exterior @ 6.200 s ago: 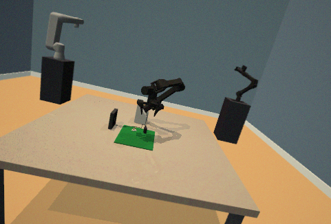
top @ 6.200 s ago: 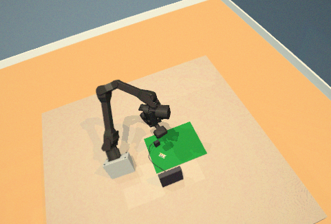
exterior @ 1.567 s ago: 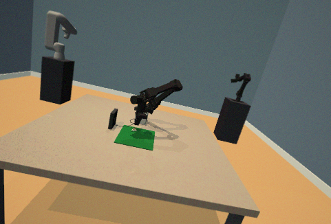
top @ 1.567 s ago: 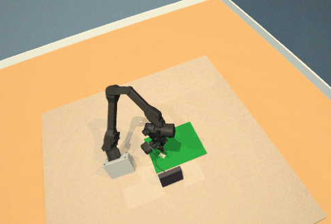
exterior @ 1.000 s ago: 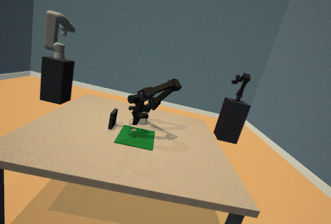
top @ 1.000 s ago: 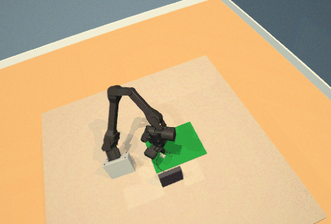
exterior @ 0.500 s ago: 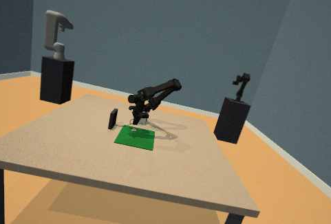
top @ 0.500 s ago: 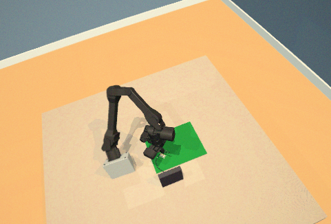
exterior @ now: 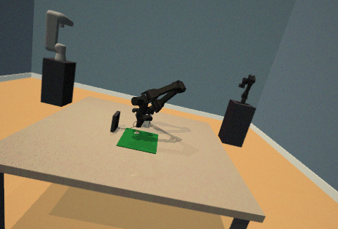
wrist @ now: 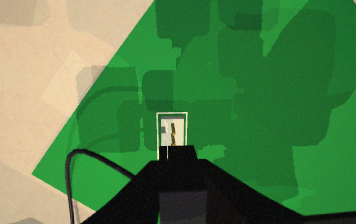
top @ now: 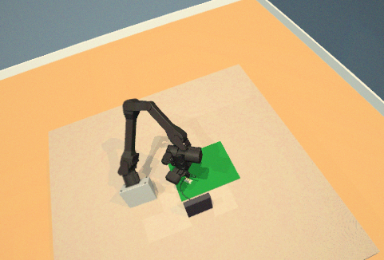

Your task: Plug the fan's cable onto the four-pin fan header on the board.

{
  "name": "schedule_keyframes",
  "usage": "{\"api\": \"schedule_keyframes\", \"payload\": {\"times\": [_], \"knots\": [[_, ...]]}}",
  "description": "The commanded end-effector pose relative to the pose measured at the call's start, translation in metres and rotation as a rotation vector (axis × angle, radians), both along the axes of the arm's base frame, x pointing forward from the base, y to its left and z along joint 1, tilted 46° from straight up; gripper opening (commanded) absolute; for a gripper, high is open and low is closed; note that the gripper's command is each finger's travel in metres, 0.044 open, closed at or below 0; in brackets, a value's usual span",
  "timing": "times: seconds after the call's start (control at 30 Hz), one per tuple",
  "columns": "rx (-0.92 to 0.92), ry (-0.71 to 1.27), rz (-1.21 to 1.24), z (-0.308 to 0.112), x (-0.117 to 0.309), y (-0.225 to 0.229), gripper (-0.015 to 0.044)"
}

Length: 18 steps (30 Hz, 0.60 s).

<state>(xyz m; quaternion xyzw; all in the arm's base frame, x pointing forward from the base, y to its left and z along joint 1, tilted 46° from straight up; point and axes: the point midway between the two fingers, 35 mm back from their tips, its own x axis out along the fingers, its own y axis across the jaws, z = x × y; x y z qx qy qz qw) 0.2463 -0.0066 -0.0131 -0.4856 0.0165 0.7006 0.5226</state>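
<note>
The green board (top: pixel 223 167) (exterior: pixel 144 147) (wrist: pixel 140 42) lies flat on the table. The white four-pin fan header (top: pixel 188 181) (exterior: pixel 137 132) (wrist: pixel 173 131) sits on it near the fan side; some brassy pins show in the wrist view. My gripper (top: pixel 189 175) (exterior: pixel 138 125) (wrist: pixel 178 168) is shut on the black plug (wrist: pixel 181 153), at the header's near end in the wrist view. The plug and fingers hide that end of the header. Whether the plug is above the pins or touches them cannot be told. The cable (top: pixel 181 192) (wrist: pixel 68 175) loops out beside the fingers.
The dark fan block (top: pixel 198 206) (exterior: pixel 115 121) stands upright beside the board, with the cable running to it. The pale base block (top: pixel 139 194) of the arm stands on the table. Two other arms stand on dark pedestals (exterior: pixel 57 82) (exterior: pixel 236 123) beyond the table.
</note>
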Motion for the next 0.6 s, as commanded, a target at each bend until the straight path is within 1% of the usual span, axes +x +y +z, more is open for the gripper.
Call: {"api": "schedule_keyframes", "payload": {"times": [0.0, 0.1, 0.57], "knots": [[-0.003, 0.005, -0.001, -0.004, -0.001, 0.006, 0.0], [-0.002, 0.006, -0.002, -0.014, -0.001, 0.017, 0.0], [-0.002, 0.006, -0.002, -0.014, -0.001, 0.017, 0.0]]}}
